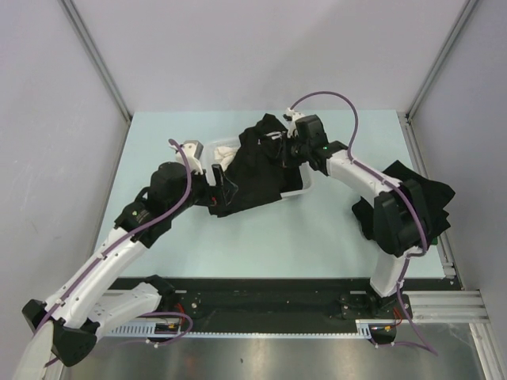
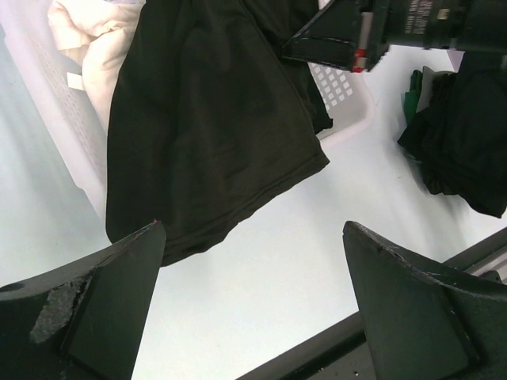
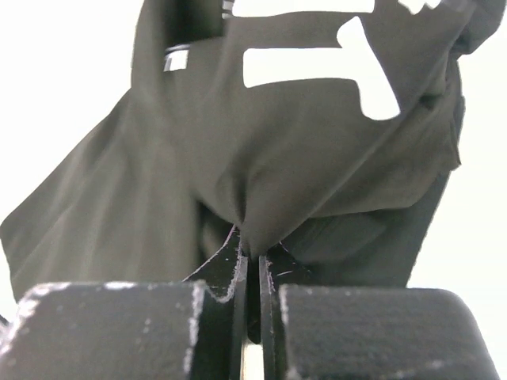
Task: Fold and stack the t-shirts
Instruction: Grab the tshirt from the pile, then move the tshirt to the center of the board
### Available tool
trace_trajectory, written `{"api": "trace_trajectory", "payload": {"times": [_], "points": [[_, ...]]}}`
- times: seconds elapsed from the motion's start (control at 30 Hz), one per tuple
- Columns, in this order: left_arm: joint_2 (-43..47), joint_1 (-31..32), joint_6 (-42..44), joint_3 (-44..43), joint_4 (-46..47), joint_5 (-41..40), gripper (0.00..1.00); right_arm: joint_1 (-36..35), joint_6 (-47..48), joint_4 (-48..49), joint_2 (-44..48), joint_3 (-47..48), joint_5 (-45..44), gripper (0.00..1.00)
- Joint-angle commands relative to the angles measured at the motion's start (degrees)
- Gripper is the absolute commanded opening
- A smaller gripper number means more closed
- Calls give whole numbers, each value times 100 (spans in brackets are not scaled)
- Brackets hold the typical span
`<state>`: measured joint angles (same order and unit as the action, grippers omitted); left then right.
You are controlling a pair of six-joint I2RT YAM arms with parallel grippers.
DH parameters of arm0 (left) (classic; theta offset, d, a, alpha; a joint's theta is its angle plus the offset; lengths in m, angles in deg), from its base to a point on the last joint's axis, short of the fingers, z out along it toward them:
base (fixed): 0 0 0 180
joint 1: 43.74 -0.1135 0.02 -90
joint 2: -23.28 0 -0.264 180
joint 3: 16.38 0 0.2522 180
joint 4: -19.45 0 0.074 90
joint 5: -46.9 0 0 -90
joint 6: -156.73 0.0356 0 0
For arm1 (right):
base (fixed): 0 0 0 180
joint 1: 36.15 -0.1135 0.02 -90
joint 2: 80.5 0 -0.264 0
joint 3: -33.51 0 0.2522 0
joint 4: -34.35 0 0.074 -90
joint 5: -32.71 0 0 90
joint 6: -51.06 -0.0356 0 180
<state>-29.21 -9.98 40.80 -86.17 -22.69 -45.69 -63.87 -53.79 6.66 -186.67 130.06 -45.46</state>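
Status: right gripper (image 3: 249, 261) was clamped tight on a pinch of the shirt (image 1: 253, 170), with the fabric bunched into the jaws near the white lettering (image 3: 317, 63). That shirt hung over the basket (image 2: 341, 83) around mid-table, and its lower hem spilled past the rim onto the table (image 1: 238, 245). The left gripper (image 2: 252, 237) had its fingers wide apart and held nothing, over the table just beside the hem. A white cloth (image 2: 91, 47) lay in the basket, partly under the shirt. A pile (image 1: 436, 194) of more black shirts sat at the table's right edge, well apart from the basket.
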Motion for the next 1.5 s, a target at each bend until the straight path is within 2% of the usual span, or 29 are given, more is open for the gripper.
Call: {"api": "trace_trajectory", "payload": {"times": [0.0, 0.17, 0.43, 0.63, 0.77, 0.9, 1.03, 1.33, 1.37, 1.4, 1.43, 1.47], "points": [[-77, 34, -43, 92, 385, 118, 100, -145, 369, -372, 1158, 335, -330, 0], [-297, 34, 0, 110, 658, 345, 100, -154, 510, -917, 1862, 326, -533, 0], [-842, 34, 115, -197, 939, 584, 99, -119, 281, -1980, 3040, 695, -331, 0], [-1246, 34, 202, -470, 1063, 716, 100, -84, -52, -3060, 3401, 1582, 345, 0], [-1456, 26, 308, -672, 1098, 716, 100, -49, -298, -3773, 3331, 1873, 1423, 0], [-1641, 34, 449, -926, 1080, 734, 99, -49, -299, -4398, 3208, 1584, 2173, 0], [-1808, 34, 484, -1102, 1036, 795, 100, -31, -159, -4486, 3235, 610, 2200, 0], [-1739, 34, 475, -1050, 1001, 786, 99, -92, 35, -4688, 2400, -43, 2297, 0], [-1730, 34, 475, -1042, 1001, 786, 99, -93, 70, -4750, 2182, -69, 2297, 2], [-1721, 43, 466, -1024, 1001, 769, 99, -110, 114, -4802, 2101, -95, 2271, 10], [-1695, 34, 466, -1024, 1001, 769, 100, -128, 131, -4812, 2022, -87, 2105, 25], [-1694, 34, 466, -1024, 1001, 760, 100, -137, 158, -4812, 1987, -96, 2017, 27]]}}
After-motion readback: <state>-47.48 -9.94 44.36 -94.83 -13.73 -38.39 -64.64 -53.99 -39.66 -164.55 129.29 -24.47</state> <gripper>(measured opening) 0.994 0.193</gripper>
